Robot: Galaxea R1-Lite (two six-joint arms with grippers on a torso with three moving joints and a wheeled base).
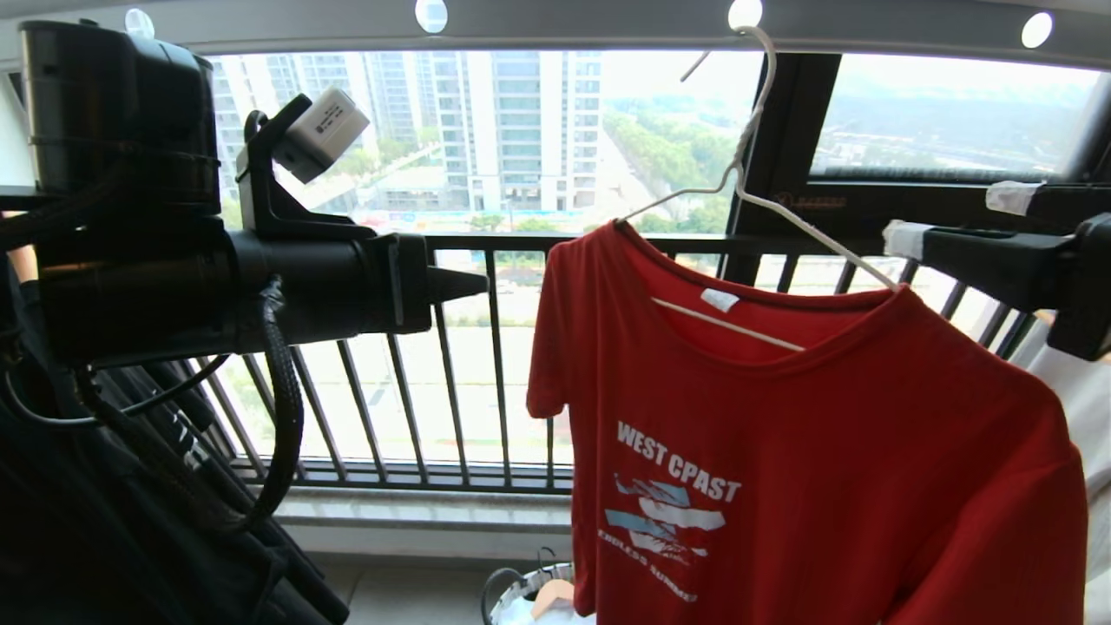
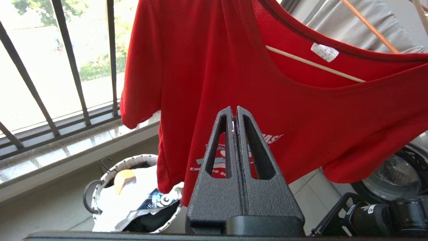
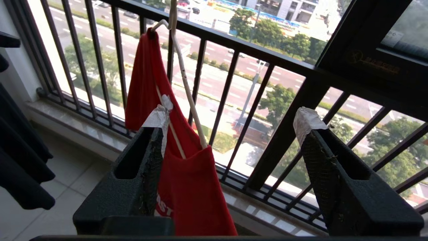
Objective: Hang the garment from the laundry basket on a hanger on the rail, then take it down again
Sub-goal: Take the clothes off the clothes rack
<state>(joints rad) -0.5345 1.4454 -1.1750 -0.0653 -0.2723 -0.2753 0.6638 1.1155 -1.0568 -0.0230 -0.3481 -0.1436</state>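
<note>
The left gripper (image 2: 235,115), fingers pressed together, and the right gripper (image 3: 234,134), spread wide and empty, flank a red T-shirt (image 1: 807,451) on a thin wire hanger (image 1: 755,187) under the holed grey rail (image 1: 590,26); beyond, a dark barred railing (image 1: 486,347).

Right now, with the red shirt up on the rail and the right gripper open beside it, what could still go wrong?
The red T-shirt sits lopsided on the white wire hanger, so it could slide off. The hanger's hook sits in one hole of the rail; a nudge might unhook it. The open right gripper has a finger close against the fabric and could snag it when moving.
</note>
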